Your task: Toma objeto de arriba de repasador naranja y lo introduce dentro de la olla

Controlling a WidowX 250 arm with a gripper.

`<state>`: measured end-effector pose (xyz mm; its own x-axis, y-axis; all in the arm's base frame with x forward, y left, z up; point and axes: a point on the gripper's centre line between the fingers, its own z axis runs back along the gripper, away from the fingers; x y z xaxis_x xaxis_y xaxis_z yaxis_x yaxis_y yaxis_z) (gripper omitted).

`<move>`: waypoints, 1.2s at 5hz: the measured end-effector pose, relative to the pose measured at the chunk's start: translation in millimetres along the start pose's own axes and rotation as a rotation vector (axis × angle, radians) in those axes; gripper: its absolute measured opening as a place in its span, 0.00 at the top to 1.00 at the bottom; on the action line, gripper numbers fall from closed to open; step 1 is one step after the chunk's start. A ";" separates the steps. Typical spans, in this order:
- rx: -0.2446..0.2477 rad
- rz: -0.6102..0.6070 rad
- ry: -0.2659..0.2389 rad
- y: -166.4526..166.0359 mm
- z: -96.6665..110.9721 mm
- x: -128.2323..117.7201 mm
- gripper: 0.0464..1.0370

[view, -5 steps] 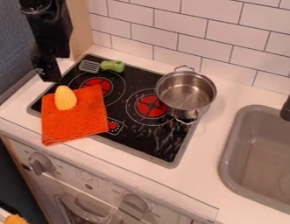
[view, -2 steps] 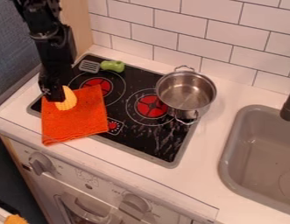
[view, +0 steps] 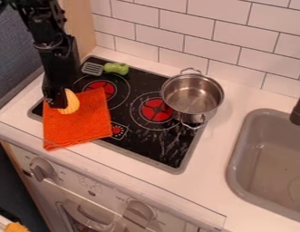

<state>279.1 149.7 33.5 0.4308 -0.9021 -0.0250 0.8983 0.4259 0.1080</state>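
Pretty bright light, mostly soft. Streaky glare on stove (view: 167, 145), shiny glints on pot (view: 191, 97), lower left kinda dark.

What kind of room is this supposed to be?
It looks like a kitchen, possibly a toy one: there's a black stovetop with red burner rings, a metal pot at its right side, and a grey sink set into the white counter.

The gripper (view: 57, 105) comes down to the upper left corner of the orange cloth (view: 79, 125), hiding the left side of the corn (view: 71, 103).
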 end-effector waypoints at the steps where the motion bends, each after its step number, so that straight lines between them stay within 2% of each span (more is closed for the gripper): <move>1: 0.003 0.001 0.011 -0.6 -1.3 2.9 0.50; 3: -0.004 0.002 0.015 -6.7 -1.9 3.8 0.50; 5: 0.082 0.009 -0.028 -5.8 43.1 18.6 0.50; 6: 0.113 -0.021 -0.064 -9.9 66.6 38.5 0.50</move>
<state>281.1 106.1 97.6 0.4020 -0.9150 0.0347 0.8901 0.3994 0.2195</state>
